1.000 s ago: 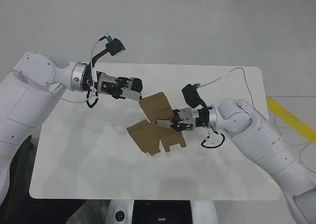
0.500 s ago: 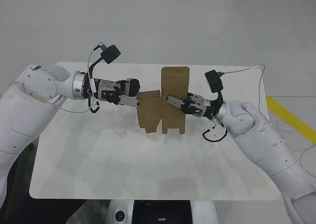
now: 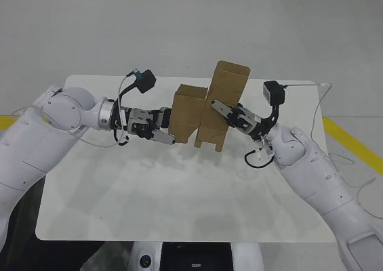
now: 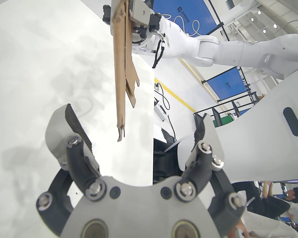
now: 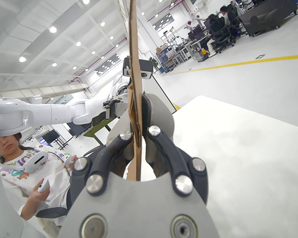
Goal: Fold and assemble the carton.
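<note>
The carton [image 3: 208, 112] is a flattened brown cardboard blank, held upright in the air above the white table [image 3: 110, 203]. My right gripper [image 3: 219, 108] is shut on its right-hand panel. In the right wrist view the carton [image 5: 134, 50] runs edge-on between the closed fingers [image 5: 149, 115]. My left gripper [image 3: 167, 132] sits just left of the carton's lower left panel and stands open. In the left wrist view the carton [image 4: 120, 63] hangs edge-on beyond the spread fingertips [image 4: 69, 122], untouched by them, with the right gripper [image 4: 139, 13] clamped on its far part.
The table's front half is bare, and its far edge [image 3: 191, 76] lies just behind the carton. A black cable loop [image 3: 255, 162] hangs under the right forearm near the tabletop.
The carton has been raised higher in the air and turned. My right gripper has risen and moved toward the table's far side.
</note>
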